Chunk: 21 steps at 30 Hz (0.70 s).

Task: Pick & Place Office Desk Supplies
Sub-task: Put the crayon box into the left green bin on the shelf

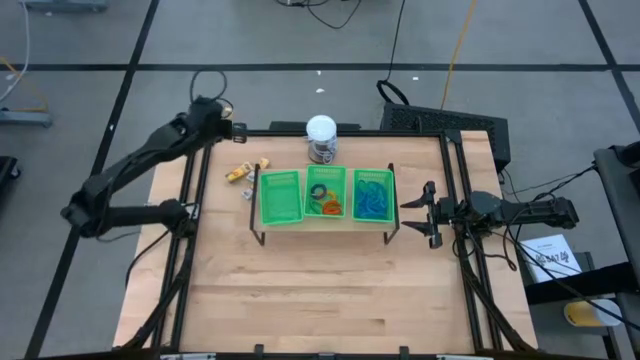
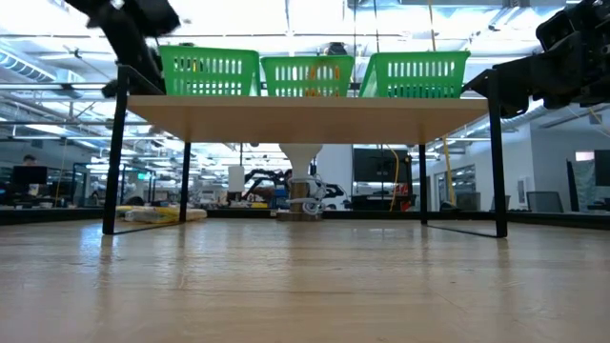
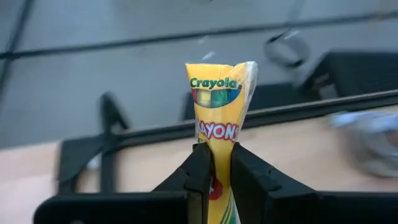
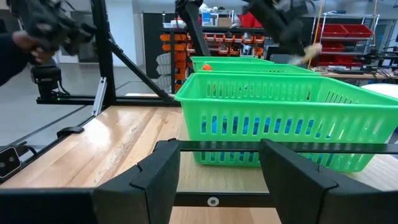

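The left gripper (image 3: 216, 171) is clenched on a yellow Crayola crayon box (image 3: 219, 106), held above the table's far left corner (image 1: 215, 135). More small yellow-and-white boxes (image 1: 240, 173) lie on the wood beside the raised shelf with three separate green baskets, which hold rings (image 1: 325, 200) and blue loops (image 1: 373, 195). The right gripper (image 1: 418, 211) waits with fingers spread just beside the shelf.

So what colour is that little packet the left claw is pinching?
Yellow, with a green Crayola logo: a crayon packet in the left gripper, clearest in the left wrist view.
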Each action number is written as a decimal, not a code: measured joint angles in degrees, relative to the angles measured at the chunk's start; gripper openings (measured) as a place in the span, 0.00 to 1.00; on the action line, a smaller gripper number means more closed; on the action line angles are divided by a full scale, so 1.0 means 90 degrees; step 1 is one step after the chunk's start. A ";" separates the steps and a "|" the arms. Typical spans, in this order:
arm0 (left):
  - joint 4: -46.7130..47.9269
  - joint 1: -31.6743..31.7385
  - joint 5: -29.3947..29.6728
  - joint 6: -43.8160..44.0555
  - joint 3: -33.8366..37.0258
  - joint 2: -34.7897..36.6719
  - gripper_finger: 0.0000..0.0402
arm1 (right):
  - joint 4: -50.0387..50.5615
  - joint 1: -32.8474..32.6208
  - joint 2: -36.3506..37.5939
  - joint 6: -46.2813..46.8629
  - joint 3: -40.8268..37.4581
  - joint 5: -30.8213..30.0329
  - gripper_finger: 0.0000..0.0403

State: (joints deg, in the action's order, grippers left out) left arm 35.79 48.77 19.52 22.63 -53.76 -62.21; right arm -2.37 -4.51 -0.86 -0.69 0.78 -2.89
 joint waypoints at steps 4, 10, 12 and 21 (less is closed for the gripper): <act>-0.0472 -0.0357 -0.0619 0.0012 0.0000 0.0760 0.13 | 0.0000 0.0000 0.0000 -0.0001 -0.0001 -0.0001 0.53; -0.1366 -0.1089 -0.1536 0.0006 0.0000 0.1330 0.13 | -0.0001 0.0002 0.0000 -0.0001 -0.0001 -0.0001 0.53; -0.1603 -0.1357 -0.1769 -0.0048 0.0000 0.1386 0.13 | 0.0000 0.0000 0.0000 -0.0002 0.0000 -0.0001 0.53; -0.2004 -0.2599 -0.2549 -0.0124 0.0000 0.1251 0.13 | 0.0000 0.0001 0.0000 0.0000 -0.0001 0.0001 0.53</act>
State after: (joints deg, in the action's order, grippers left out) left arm 17.75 25.38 -3.42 21.52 -53.76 -50.95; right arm -2.37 -4.50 -0.86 -0.69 0.78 -2.88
